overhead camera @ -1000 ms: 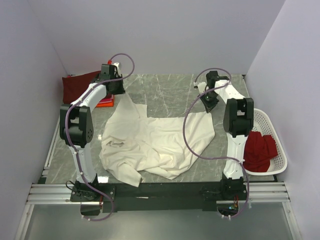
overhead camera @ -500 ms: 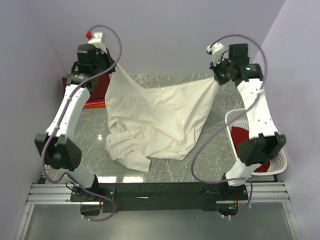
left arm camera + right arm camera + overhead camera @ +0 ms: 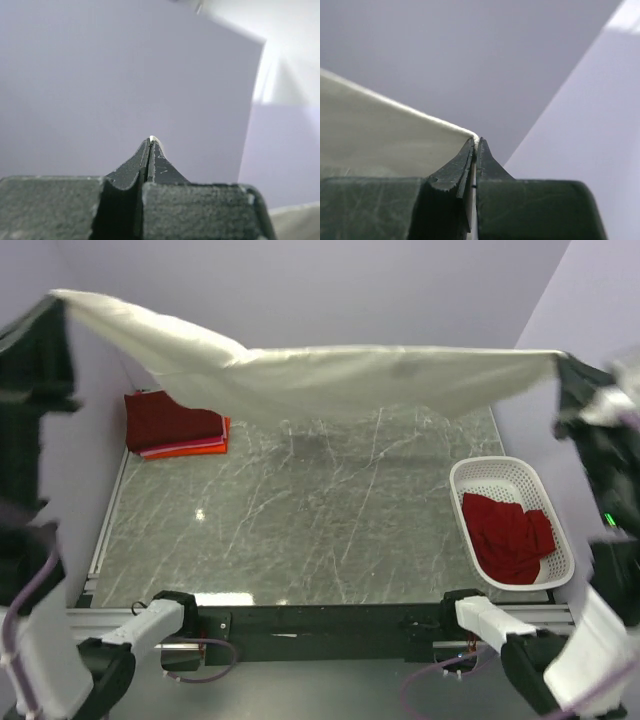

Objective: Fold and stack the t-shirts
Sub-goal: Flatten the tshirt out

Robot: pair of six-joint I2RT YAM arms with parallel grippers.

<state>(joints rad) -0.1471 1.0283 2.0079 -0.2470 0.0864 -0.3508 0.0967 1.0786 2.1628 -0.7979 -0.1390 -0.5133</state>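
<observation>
Cream-white t-shirt (image 3: pixel 330 375), light limp cloth, hangs stretched high above the counter (image 3: pixel 300 510), left fingers (image 3: pixel 162 167) and right fingers (image 3: pixel 452 175) each clamped on an opposite edge, likely the steadiest holds.

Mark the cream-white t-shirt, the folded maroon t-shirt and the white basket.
cream-white t-shirt (image 3: pixel 360 375): top view, middle of the stretched cloth.
folded maroon t-shirt (image 3: pixel 170 422): top view, its upper face.
white lattice basket (image 3: pixel 461 500): top view, left wall.

Left hand (image 3: pixel 50 306), right hand (image 3: pixel 566 364) blurry (top view)
</observation>
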